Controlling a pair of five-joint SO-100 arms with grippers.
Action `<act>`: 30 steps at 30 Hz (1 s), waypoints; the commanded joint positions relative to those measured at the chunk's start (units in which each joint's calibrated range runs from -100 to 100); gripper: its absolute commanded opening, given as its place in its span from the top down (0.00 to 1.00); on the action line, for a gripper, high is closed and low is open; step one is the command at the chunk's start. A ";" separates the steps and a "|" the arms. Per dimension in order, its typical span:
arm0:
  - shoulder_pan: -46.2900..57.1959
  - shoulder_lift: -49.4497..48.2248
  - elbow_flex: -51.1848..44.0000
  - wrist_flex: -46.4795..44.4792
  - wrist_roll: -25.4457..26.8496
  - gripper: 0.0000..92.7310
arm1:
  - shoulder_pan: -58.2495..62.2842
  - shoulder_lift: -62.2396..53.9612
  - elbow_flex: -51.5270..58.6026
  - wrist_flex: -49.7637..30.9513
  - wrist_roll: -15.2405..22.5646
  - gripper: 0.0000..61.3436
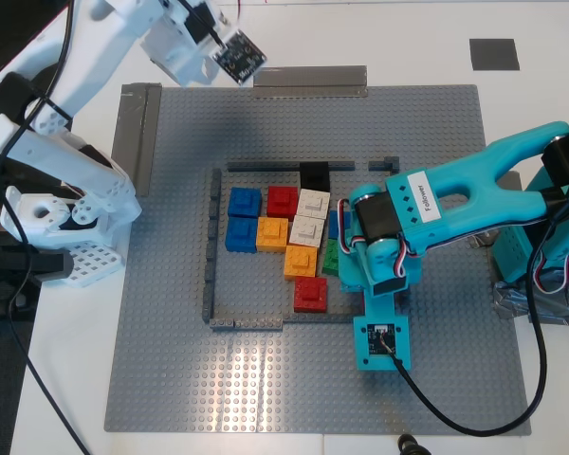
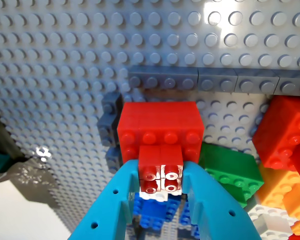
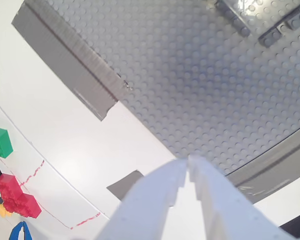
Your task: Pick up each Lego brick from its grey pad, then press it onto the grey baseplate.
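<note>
The first gripper (image 2: 160, 182), teal, is clamped on a small red Lego brick (image 2: 161, 170), held low over the grey baseplate (image 1: 171, 360) just in front of a larger red brick (image 2: 159, 131). In the exterior view this arm reaches in from the right of the frame, over the cluster of coloured bricks (image 1: 266, 223) inside the dark grey wall strips (image 1: 211, 246). The second gripper (image 3: 188, 167), white, has its jaws together on nothing, hanging over the baseplate's edge at that view's upper left. One grey pad (image 1: 494, 54) lies bare at the upper right.
</note>
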 commanded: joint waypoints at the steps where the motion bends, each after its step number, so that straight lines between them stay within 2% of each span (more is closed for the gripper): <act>1: 0.16 -0.17 -1.86 0.56 0.36 1.00 | -4.34 0.31 -5.58 -1.18 -0.93 1.00; 17: 0.60 -0.94 -0.96 -0.66 -0.08 1.00 | -12.53 7.00 -9.55 -0.29 -2.59 1.00; 24: 0.67 -4.54 6.71 -6.03 -0.13 1.00 | -13.55 8.72 -8.38 -4.52 1.81 1.00; 30: 0.09 -10.30 13.22 -7.17 -0.18 1.00 | -14.35 11.55 -13.25 -0.61 0.88 1.00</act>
